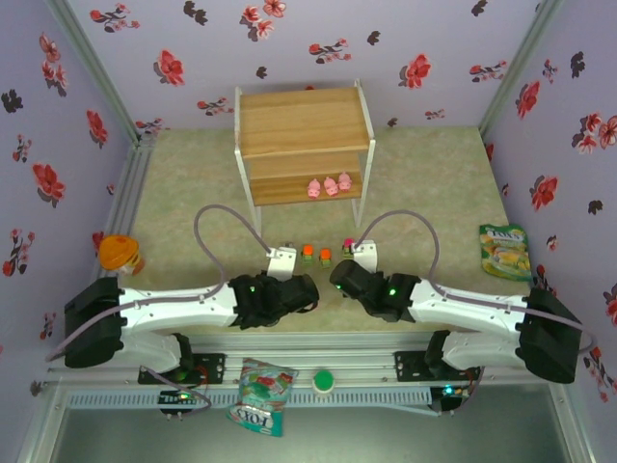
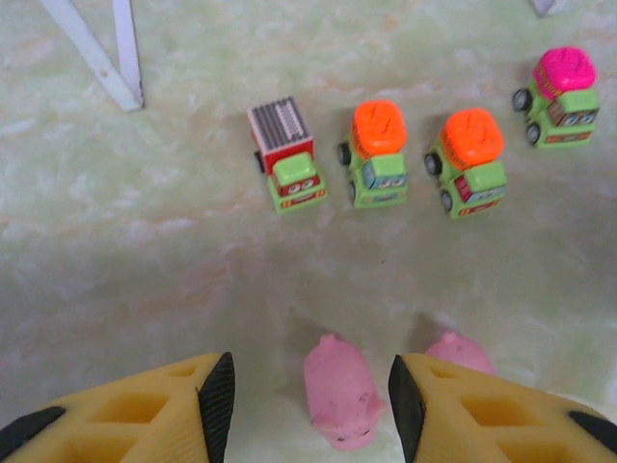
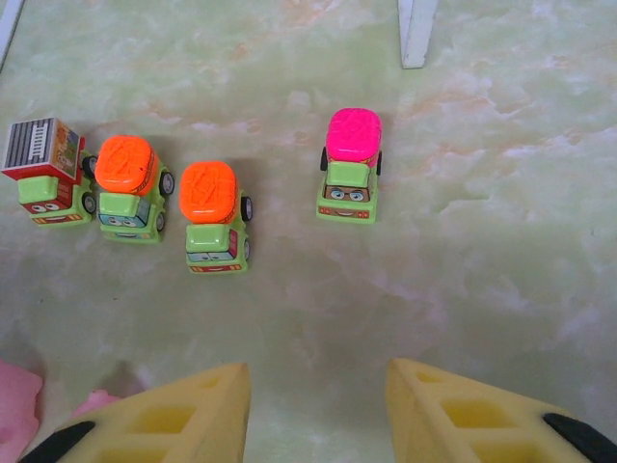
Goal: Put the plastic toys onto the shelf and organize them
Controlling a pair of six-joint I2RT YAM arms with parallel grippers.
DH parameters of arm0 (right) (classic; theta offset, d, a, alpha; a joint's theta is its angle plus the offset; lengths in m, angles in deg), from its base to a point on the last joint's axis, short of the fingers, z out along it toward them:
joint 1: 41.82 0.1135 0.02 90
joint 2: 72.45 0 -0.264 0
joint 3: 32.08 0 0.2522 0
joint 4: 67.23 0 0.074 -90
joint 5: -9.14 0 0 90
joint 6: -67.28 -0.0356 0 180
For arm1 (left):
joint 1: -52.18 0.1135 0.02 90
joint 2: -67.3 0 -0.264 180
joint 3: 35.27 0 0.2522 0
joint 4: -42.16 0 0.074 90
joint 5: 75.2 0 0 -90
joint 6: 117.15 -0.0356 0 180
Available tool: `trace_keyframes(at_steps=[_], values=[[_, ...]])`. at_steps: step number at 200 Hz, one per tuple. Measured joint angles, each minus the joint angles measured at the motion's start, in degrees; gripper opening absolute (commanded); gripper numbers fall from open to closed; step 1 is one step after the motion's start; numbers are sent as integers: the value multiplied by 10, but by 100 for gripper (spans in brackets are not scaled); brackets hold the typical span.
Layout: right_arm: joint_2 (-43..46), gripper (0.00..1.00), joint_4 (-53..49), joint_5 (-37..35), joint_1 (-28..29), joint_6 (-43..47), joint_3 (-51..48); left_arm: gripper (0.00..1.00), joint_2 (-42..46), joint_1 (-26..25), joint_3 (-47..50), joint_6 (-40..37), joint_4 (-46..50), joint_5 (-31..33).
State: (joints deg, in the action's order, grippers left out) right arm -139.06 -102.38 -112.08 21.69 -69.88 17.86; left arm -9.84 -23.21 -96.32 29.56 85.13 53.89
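**STATUS: THREE PIGS SHELVED, TWO PIGS AND FOUR CARS ON TABLE**

The shelf (image 1: 304,121) stood at the far side of the table (image 1: 434,183). Three pink pigs (image 1: 330,185) sat in a row on its lower board.

Four cars stood in a line on the table before the shelf: red-topped car (image 2: 287,164), orange-topped car (image 2: 378,154), second orange-topped car (image 2: 469,159), pink-topped car (image 2: 562,96).

The left gripper (image 2: 307,391) had its jaws apart, held above the table, with one pig (image 2: 342,395) seen between the fingers; neither finger touched it. A second pig (image 2: 461,352) lay just beside, partly hidden by one finger.

The right gripper (image 3: 318,386) had its jaws apart over bare table, near the pink-topped car.
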Motion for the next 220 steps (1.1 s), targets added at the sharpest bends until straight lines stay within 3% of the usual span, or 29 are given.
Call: trace_keyframes(at_steps=[93, 138, 220], values=[[-16, 48, 0, -1, 0, 0, 18, 55, -64, -5, 9, 53, 0, -49], [-16, 48, -4, -3, 0, 0, 19, 61, -84, -5, 9, 58, -2, -68], [-8, 49, -10, -3, -5, 0, 19, 61, -104, -5, 9, 60, -17, -85]])
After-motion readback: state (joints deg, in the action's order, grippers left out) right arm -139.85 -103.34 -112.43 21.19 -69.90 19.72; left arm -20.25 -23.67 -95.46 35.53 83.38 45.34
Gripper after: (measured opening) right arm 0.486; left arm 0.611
